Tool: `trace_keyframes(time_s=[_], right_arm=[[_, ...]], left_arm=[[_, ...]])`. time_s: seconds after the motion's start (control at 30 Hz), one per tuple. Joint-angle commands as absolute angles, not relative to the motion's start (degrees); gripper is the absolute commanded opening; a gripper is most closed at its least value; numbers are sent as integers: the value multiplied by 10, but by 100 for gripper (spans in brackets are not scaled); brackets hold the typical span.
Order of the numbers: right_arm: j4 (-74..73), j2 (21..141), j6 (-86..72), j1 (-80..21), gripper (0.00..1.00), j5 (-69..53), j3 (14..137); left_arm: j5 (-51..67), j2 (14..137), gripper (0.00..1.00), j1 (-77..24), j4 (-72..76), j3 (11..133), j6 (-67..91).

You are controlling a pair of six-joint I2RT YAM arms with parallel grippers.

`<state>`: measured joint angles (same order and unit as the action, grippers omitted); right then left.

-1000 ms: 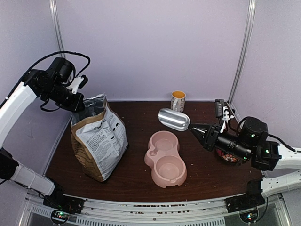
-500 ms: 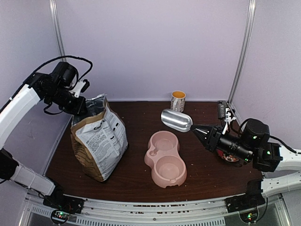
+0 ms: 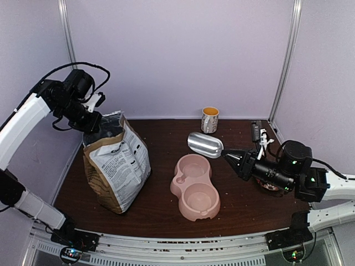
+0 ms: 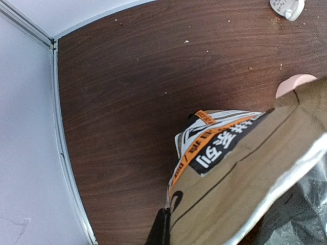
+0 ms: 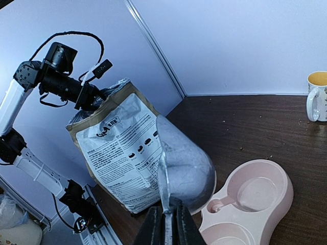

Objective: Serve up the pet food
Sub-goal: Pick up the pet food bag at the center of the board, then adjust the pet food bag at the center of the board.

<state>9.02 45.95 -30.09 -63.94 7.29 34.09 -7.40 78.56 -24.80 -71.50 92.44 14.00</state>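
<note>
The left pincer [image 3: 93, 124] is closed on the top edge of the brown paper bag [image 3: 119, 166], one dark finger [image 4: 160, 230] being seen against the bag's outer wall. The pet food is not made out: beside this pincer the bag's mouth is shown only as silver lining and shadow, and whether pellets lie inside cannot be told. The right pincer [image 3: 228, 155] is clamped on the thin handle of a metal scoop [image 3: 205, 143], which is held above the far rim of the pink double bowl [image 3: 195, 214]; only the scoop's rounded back is shown. The bag is stood near the left edge of the bench [image 3: 161, 141], the bowl at its middle, well apart from the bag, and a white mug [image 3: 209, 118] at the far edge. The bench top is dark brown wood grain dotted with small specks, and is enclosed by pale lilac walls [image 3: 177, 55]. A white label with black print is carried on the bag's front; white Chinese characters on a black, orange-edged band are seen from the left wrist but cannot be read.
</note>
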Motion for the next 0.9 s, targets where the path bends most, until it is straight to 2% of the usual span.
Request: trace_keyframes(time_s=[0.0, 0.23, 0.4, 0.5, 0.63, 0.73, 0.87], right_arm=[[113, 463, -295, -642, 0, 69, 345], [106, 455, -287, -642, 0, 69, 346], [104, 463, -279, -642, 0, 66, 355], [97, 463, -278, -642, 0, 61, 360], [93, 448, -282, -642, 0, 63, 345], [93, 431, -287, -642, 0, 71, 329], [80, 413, -293, -642, 0, 78, 318]], left_arm=[[-161, 817, 0, -245, -724, 1041, 120], [-365, 866, 0, -245, -749, 1186, 77], [-454, 915, 0, -244, -753, 1310, 54], [-498, 929, 0, -244, -741, 1331, 46], [-503, 928, 0, -261, -736, 1281, 59], [-511, 912, 0, -302, -701, 1167, 84], [-461, 907, 0, -369, -663, 1007, 138]])
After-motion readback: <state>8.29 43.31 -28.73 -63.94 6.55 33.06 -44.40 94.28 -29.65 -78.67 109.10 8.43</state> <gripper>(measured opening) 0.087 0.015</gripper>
